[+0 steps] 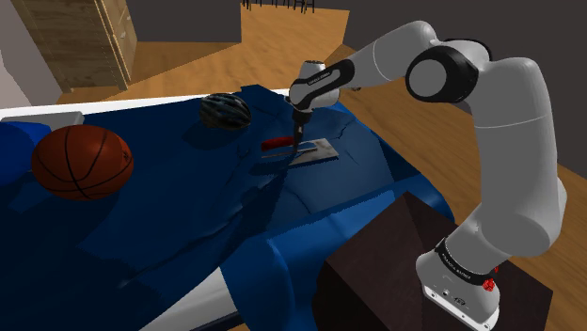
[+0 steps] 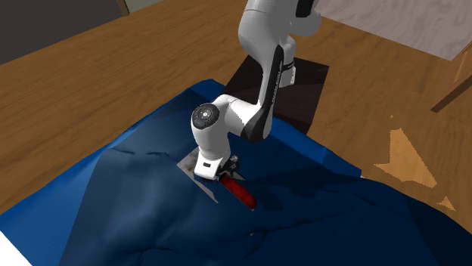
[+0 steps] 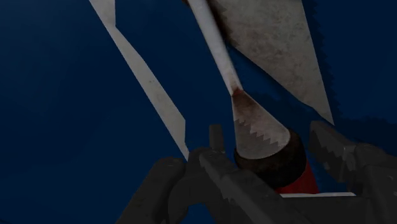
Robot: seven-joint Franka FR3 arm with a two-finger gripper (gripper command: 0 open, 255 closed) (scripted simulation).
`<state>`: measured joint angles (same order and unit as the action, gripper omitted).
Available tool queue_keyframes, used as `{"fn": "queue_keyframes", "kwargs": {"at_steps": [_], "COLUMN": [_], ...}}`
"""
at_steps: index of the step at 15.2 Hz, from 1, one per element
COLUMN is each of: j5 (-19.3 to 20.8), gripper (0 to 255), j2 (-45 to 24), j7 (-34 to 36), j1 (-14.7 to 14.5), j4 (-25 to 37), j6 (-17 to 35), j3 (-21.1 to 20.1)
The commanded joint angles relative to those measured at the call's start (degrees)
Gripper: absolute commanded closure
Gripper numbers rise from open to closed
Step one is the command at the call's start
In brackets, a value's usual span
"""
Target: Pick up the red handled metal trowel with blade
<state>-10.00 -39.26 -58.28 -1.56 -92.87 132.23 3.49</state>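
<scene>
On the blue cover (image 1: 169, 216), the released end effector (image 3: 273, 159) straddles the handle of the trowel (image 3: 254, 127).

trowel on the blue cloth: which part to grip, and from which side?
Take the trowel by its red handle, just behind the dark collar, coming from straight above and closing across its width. The handle is round and narrow. The blade is wide and lies flat on the blue cloth, which leaves little edge to catch. The gripper hangs over that spot.
</scene>
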Motion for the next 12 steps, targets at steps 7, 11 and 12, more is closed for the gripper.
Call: {"fn": "queue_keyframes", "kwargs": {"at_steps": [7,11,12], "j5": [0.0,0.1,0.2], "gripper": [255,255,255], "j2": [0.0,1.0,1.5], "j7": [0.0,0.2,0.2], "j1": [0.0,-0.1,-0.1], "j4": [0.0,-0.1,-0.1], "j6": [0.1,-0.9,-1.4], "j3": [0.0,0.1,0.1]}}
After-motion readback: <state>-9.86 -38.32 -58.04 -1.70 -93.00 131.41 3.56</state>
